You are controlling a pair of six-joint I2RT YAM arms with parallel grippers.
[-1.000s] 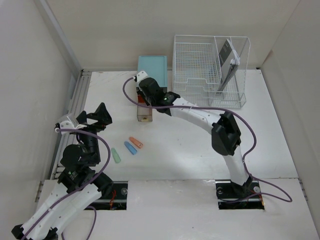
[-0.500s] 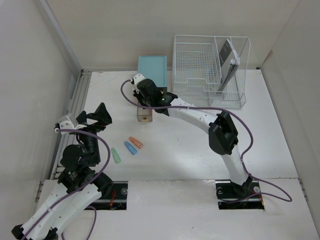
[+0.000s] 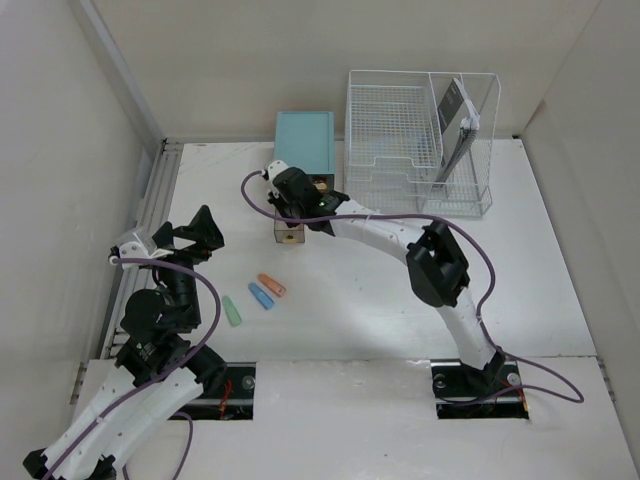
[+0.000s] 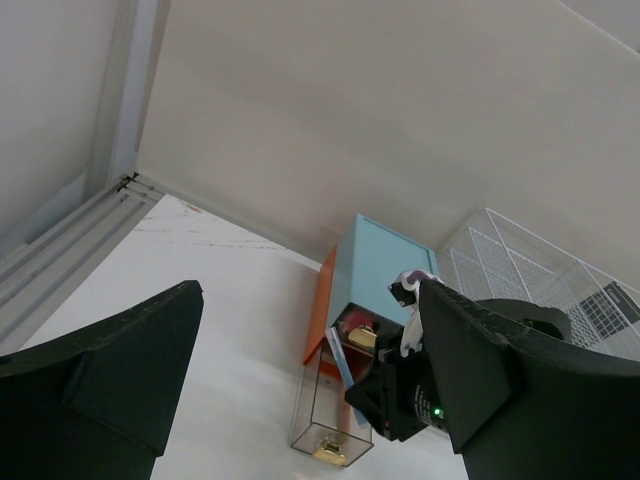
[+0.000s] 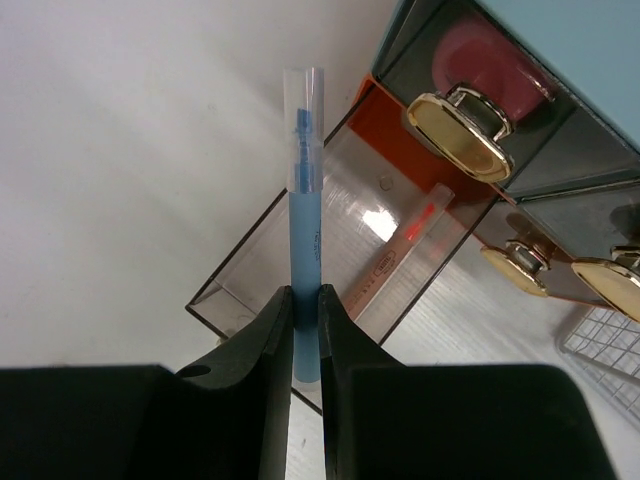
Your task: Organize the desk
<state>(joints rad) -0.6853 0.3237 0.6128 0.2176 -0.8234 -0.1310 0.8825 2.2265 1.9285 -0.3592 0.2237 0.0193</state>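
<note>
Spreading under everything, the desk is a wide matte-white top, and the teal drawer box sits at its far edge, left of centre. Just right of that box stands the white wire-mesh rack, with a dark flat item upright in its right compartment.

The left gripper hangs well to the near left of the box, its jaws spread wide with nothing between them. The right gripper is directly in front of the box, its jaws narrowed on a blue pen. The pen's clear-capped end points away from the fingers, over the side wall of a clear drawer.

That drawer stands pulled out from the box's front, and a red pen lies inside it. Nearer than the box and slightly to its left, three small markers lie in a slanting row on the desk: orange marker, blue marker and green marker, close together but apart.
</note>
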